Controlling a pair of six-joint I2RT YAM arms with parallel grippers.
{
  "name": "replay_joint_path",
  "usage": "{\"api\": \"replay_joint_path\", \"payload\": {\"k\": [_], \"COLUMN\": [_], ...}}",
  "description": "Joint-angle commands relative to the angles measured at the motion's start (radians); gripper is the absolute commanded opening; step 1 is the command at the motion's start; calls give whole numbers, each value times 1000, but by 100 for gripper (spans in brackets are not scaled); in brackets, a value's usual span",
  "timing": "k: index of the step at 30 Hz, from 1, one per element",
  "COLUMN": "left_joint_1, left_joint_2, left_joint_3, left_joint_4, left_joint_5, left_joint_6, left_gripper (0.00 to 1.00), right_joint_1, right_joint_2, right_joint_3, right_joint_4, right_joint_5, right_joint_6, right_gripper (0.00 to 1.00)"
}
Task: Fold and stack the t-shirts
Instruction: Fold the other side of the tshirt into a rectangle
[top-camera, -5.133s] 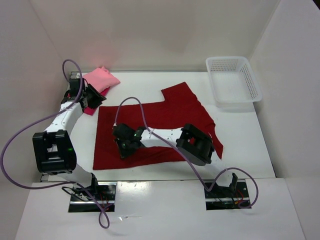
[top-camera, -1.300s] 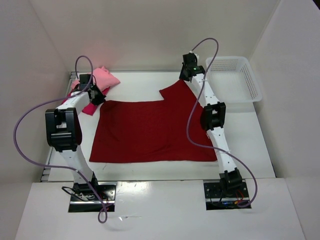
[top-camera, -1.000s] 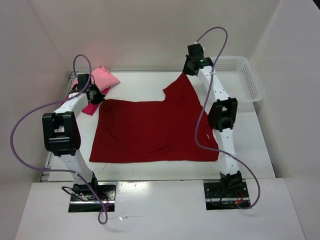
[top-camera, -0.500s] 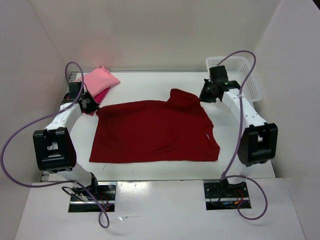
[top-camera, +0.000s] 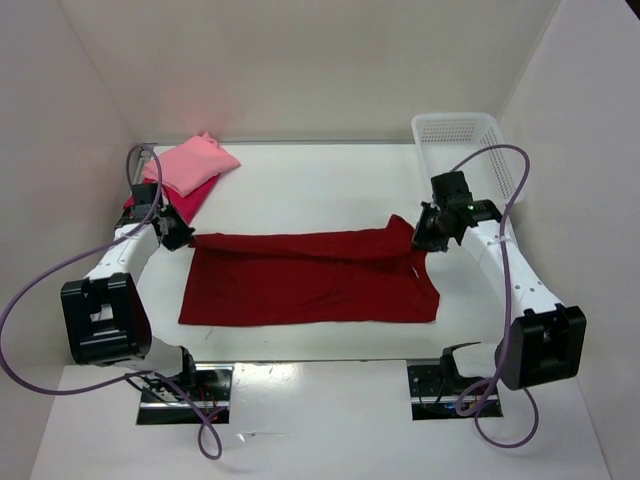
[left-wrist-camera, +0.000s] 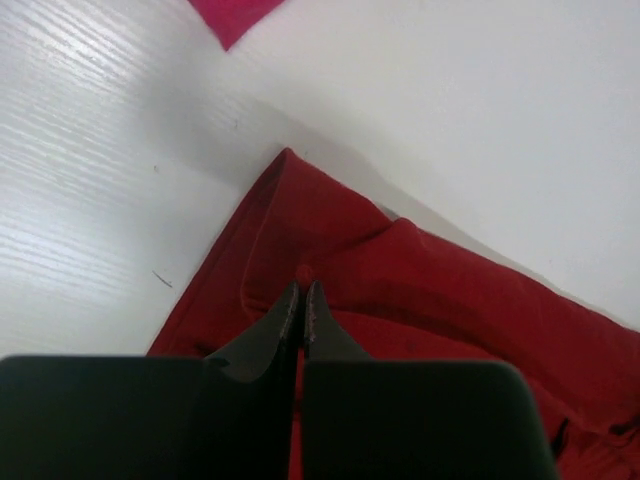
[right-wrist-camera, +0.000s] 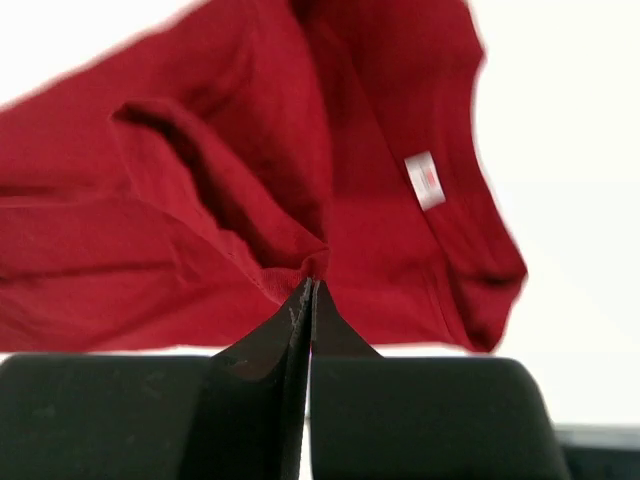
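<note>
The dark maroon red t-shirt (top-camera: 310, 275) lies across the table's middle, its far edge lifted. My left gripper (top-camera: 183, 237) is shut on the shirt's far left corner (left-wrist-camera: 303, 272). At the far right corner (right-wrist-camera: 310, 262), by the neck with its white label (right-wrist-camera: 426, 181), my right gripper (top-camera: 425, 238) is shut on the cloth. A light pink t-shirt (top-camera: 192, 161) sits folded on a crimson-magenta t-shirt (top-camera: 190, 201) at the back left.
A white mesh basket (top-camera: 467, 155) stands at the back right, just beyond the right arm. White walls close in the table on three sides. A corner of the crimson-magenta shirt (left-wrist-camera: 232, 14) shows ahead of the left gripper.
Both grippers have drawn the shirt's far edge toward the near side, holding it lifted. The right arm swung from the back toward the right middle.
</note>
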Motion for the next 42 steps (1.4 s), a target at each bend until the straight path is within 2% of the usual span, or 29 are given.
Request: {"api": "replay_joint_path", "payload": {"k": [1,3,10,12,14,17,18,19,21,24,27,28,29,31,34,35,37,38,40,42], "left_joint_1": [26,55,66,87,110,130,130,130,130,130,130,130,130,86,9,-52,-107,-133,-192,-230], "left_joint_2": [-33,-33,-47,-71,-90,-113,-122,-133,-186,-209,-234,-254,-254,-263,-263,-250,-208,-194,-148,-137], "left_joint_3": [-32,-41,-87,-113,-124,-124,-113,-113,-81,-61,-114,-133,-150,-184,-198,-198,-198,-198,-173,-173], "left_joint_4": [-1,-1,-20,-21,-21,-30,-42,-42,-56,-79,-36,-21,-4,22,55,71,82,94,95,104], "left_joint_5": [21,55,35,44,59,78,78,78,25,0,15,44,62,96,86,72,49,40,29,29], "left_joint_6": [20,11,11,-3,-40,-61,-61,-75,-86,-109,-109,-109,-109,-109,-132,-132,-144,-155,-155,-165], "left_gripper": [0,0,2,6,14,20,21,23,24,24,25,25,26,25,25,25,25,25,25,25], "right_joint_1": [4,4,4,4,14,45,56,56,56,56,65,88,105,174,232,263,272,283,310,323], "right_joint_2": [-71,-91,-158,-169,-178,-187,-187,-187,-187,-157,-117,-103,-63,-17,105,136,230,259,332,383], "right_joint_3": [-29,-54,-120,-120,-120,-129,-129,-115,-86,-55,-55,-76,-77,-89,-55,-46,1,20,57,77], "right_joint_4": [-129,-176,-235,-245,-255,-282,-282,-291,-301,-292,-186,-102,-57,76,178,233,261,274,275,284], "right_joint_5": [5,5,-7,-7,2,2,2,2,2,11,-48,-72,-91,-101,-70,-55,-30,-20,2,34], "right_joint_6": [39,50,74,87,97,107,107,107,93,73,47,47,47,79,91,91,91,78,59,45], "right_gripper": [0,0,2,3,3,13,22,26,28,28,20,6,0,0,0,4,18,30,45,50]}}
